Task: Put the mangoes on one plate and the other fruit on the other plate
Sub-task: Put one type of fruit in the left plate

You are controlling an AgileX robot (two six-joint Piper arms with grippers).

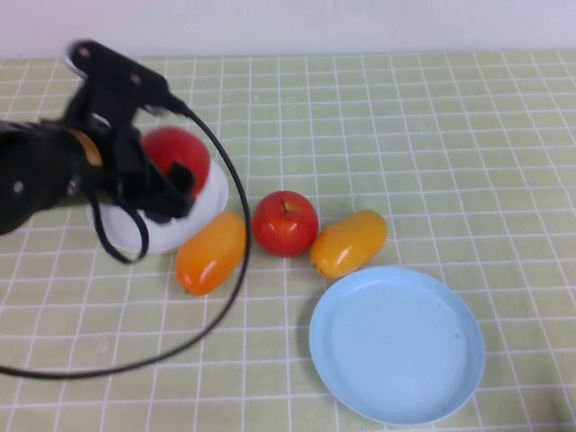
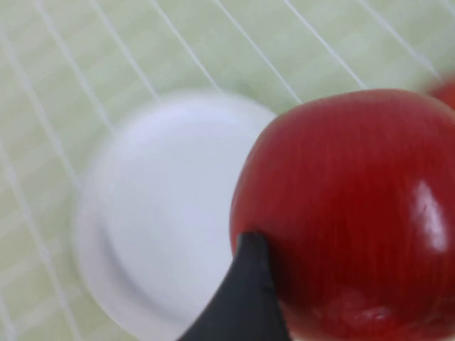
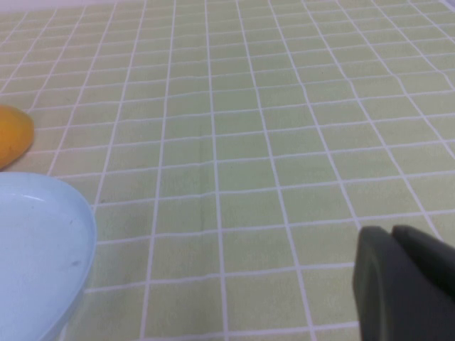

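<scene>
My left gripper (image 1: 167, 178) is shut on a red apple (image 1: 175, 151), holding it over the white plate (image 1: 205, 200) at the left. In the left wrist view the apple (image 2: 348, 213) fills the space beside one dark finger (image 2: 245, 298), with the white plate (image 2: 163, 220) below it. A second red apple (image 1: 285, 223) lies on the cloth between two orange mangoes (image 1: 211, 253) (image 1: 349, 242). The light blue plate (image 1: 396, 346) sits bare at the front right. My right gripper (image 3: 389, 233) is shut and holds nothing, low over the cloth near the blue plate (image 3: 35, 249) and a mango's end (image 3: 13, 135).
A black cable (image 1: 225, 297) from the left arm loops over the cloth in front of the left mango. The green checked cloth (image 1: 432, 135) covers the whole table.
</scene>
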